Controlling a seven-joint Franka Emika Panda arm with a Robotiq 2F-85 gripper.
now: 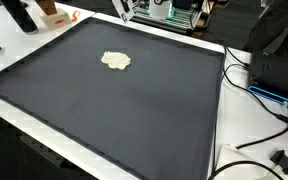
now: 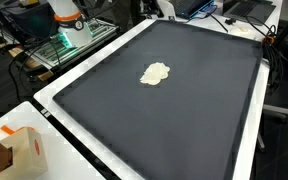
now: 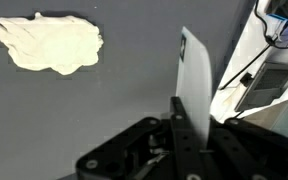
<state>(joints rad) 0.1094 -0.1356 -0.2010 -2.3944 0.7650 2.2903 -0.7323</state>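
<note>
Plainly, my jaws hung over the dark mat, close to one edge of that mat and well apart from the cream dough. In the wrist view a pale scraper showed, standing edge-on out of the black body. The jaws were closed on it.

The dough lay flattened on the mat, inside the mat's borders and away from every edge. An exterior view showed it the same way. The mat covered most of the white bench, whose rim showed around the mat. Black cables trailed on the bench just off the mat's edge. An orange-and-white box stood beyond one corner of the mat.
</note>
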